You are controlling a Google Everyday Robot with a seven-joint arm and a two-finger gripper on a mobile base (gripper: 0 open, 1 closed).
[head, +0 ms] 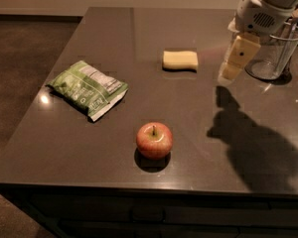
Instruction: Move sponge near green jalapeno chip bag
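My yellowish gripper [230, 71] hangs right of pale yellow soft rectangular sponge [180, 60], near, not touching. Sponge's long axis runs left-right. Gripper opening: I cannot tell.

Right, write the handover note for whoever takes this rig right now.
Gripper: hangs over the right side of the table, to the right of the sponge and apart from it.
Sponge: flat on the table, back centre, not yet picked up.
Green jalapeno chip bag: flat at the left, well apart from the sponge.
Also there: an apple front centre and a clear cup at the far right.
Done: nothing yet.
Left: grasp the sponge, carry it left, set it beside the bag.
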